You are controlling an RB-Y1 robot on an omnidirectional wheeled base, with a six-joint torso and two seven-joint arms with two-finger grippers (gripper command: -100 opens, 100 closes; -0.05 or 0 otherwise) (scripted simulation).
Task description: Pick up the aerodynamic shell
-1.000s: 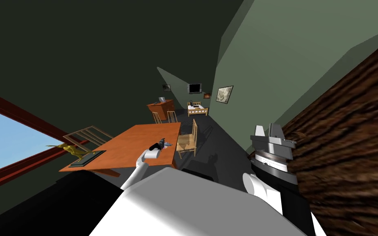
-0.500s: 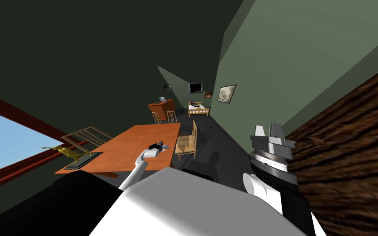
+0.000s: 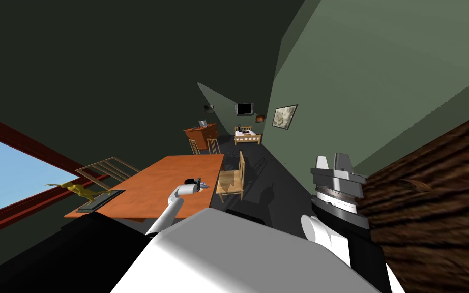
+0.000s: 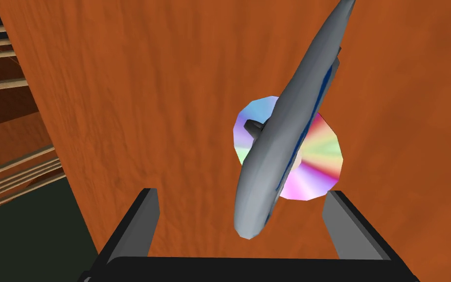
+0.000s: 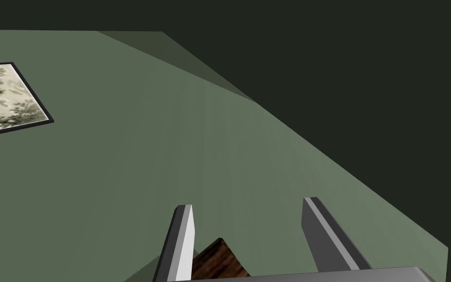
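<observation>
Shell (image 4: pixel 288 122), grey and blue-striped, lay across a rainbow disc (image 4: pixel 317 161) on the orange table (image 4: pixel 146 98), centre-left of the head frame, so the left gripper (image 4: pixel 241 195) hung wide open, empty, straddling its near end; right gripper (image 5: pixel 247 203) stood open, empty, at right.

Left arm reaching forward, left gripper (image 4: pixel 241 197) fingers spread wide. Right arm upright at side, right gripper (image 5: pixel 247 204) fingers apart.

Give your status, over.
Left jaws open over grey shell. Right jaws open, idle. Shell lies across rainbow disc on orange table. Nothing blocks it.
</observation>
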